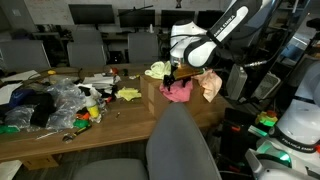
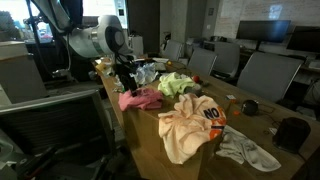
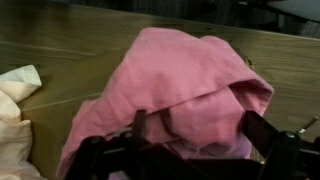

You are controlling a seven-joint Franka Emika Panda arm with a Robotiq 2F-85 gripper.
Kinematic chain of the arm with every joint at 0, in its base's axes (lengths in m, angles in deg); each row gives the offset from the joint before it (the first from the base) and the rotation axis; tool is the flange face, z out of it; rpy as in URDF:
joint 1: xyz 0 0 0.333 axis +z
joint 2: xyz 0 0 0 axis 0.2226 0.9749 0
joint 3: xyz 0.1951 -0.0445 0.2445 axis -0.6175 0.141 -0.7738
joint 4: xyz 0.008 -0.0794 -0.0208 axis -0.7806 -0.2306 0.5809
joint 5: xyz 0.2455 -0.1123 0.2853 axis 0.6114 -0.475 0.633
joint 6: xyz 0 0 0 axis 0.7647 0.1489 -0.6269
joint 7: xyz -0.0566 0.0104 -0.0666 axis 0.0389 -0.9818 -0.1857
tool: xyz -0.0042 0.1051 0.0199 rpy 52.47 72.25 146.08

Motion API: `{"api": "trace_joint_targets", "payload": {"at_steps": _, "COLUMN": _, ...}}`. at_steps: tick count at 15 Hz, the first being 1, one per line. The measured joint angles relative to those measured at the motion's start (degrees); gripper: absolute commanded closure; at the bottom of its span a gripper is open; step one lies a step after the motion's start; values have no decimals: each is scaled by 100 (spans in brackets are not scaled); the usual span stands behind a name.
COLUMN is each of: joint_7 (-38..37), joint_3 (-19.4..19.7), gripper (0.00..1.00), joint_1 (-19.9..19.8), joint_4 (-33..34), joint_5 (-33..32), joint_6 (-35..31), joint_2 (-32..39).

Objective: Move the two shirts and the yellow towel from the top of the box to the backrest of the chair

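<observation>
A pink shirt (image 3: 190,75) lies crumpled on the box top (image 3: 60,40); it shows in both exterior views (image 1: 178,92) (image 2: 140,98). My gripper (image 3: 200,138) is right down on it, jaws wide apart with a fold of pink cloth between them, not closed; it shows in both exterior views (image 1: 178,72) (image 2: 128,80). A cream shirt with orange print (image 2: 190,122) (image 1: 210,85) lies beside the pink one, its edge in the wrist view (image 3: 14,100). The yellow towel (image 1: 158,70) (image 2: 176,83) lies just behind. The grey chair backrest (image 1: 185,140) stands in front of the box.
A long wooden table (image 1: 60,135) carries clutter of plastic bags and small toys (image 1: 60,100). A white cloth (image 2: 246,150) and a dark round object (image 2: 292,132) lie further along. Office chairs (image 2: 262,72) and monitors (image 1: 92,15) stand behind.
</observation>
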Motion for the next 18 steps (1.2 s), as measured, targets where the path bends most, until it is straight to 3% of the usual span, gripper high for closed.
{"api": "trace_joint_targets", "payload": {"at_steps": 7, "joint_7": -266, "joint_3": 138, "gripper": 0, "joint_1": 186, "joint_4": -45, "joint_5": -20, "joint_6": -87, "joint_2": 184}}
{"api": "trace_joint_targets", "payload": {"at_steps": 8, "joint_7": -282, "joint_3": 152, "gripper": 10, "joint_1": 208, "joint_4": -50, "joint_5": -20, "joint_6": -88, "joint_2": 212}}
{"api": "trace_joint_targets", "payload": {"at_steps": 9, "joint_7": -294, "joint_3": 163, "gripper": 26, "joint_1": 225, "joint_4": -57, "joint_5": -20, "joint_6": -90, "joint_2": 235}}
{"api": "trace_joint_targets", "payload": {"at_steps": 18, "joint_7": -358, "joint_3": 209, "gripper": 95, "joint_1": 290, "joint_4": -77, "joint_5": -6, "joint_6": -139, "joint_2": 293}}
